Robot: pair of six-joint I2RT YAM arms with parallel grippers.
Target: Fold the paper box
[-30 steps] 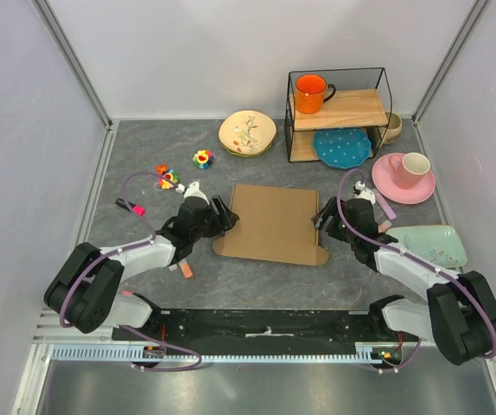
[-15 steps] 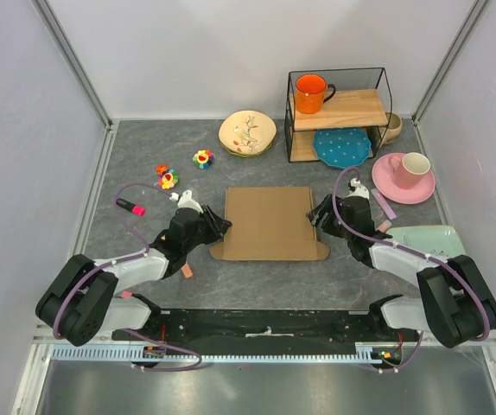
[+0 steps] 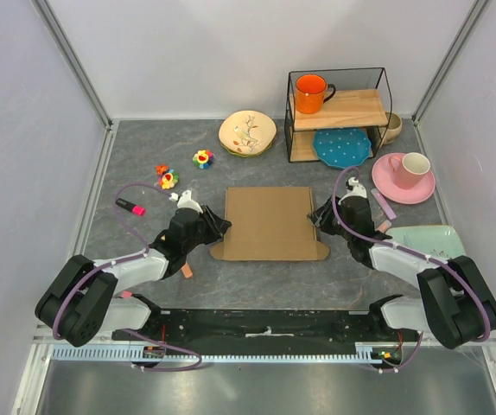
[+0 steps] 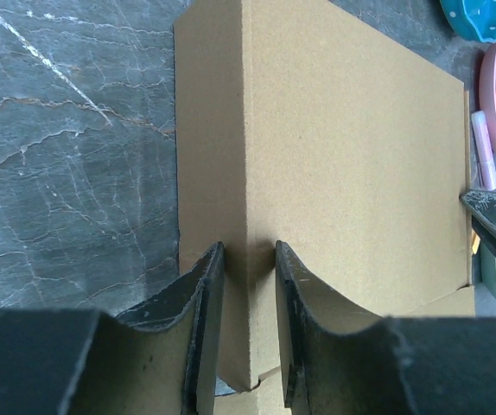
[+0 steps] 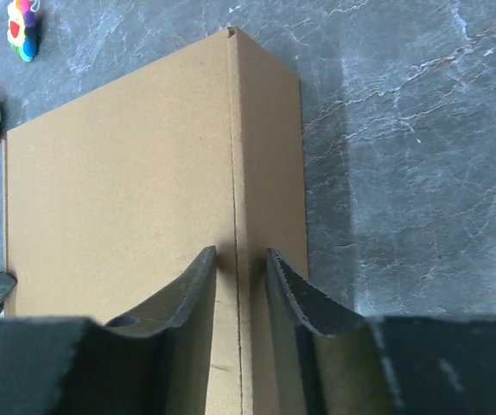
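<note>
The paper box (image 3: 270, 223) is a plain brown cardboard sheet lying flat in the middle of the table, with its left and right side strips bent at the creases. My left gripper (image 3: 219, 226) is at its left edge. In the left wrist view the left gripper (image 4: 248, 259) is shut on the raised left crease of the box (image 4: 352, 156). My right gripper (image 3: 320, 216) is at the right edge. In the right wrist view the right gripper (image 5: 235, 259) is closed around the right crease of the box (image 5: 118, 199).
A wire shelf (image 3: 378, 108) with an orange mug (image 3: 312, 92) and a blue plate (image 3: 341, 146) stands at the back. Nearby are a cream plate (image 3: 247, 132), a pink cup and saucer (image 3: 408, 175), a mint plate (image 3: 429, 245), flower toys (image 3: 168, 179) and a pink marker (image 3: 130, 207).
Over the last second the box turned square to the table and its side strips came in. Both grippers shifted with it. Almost nothing has moved in the last half second.
</note>
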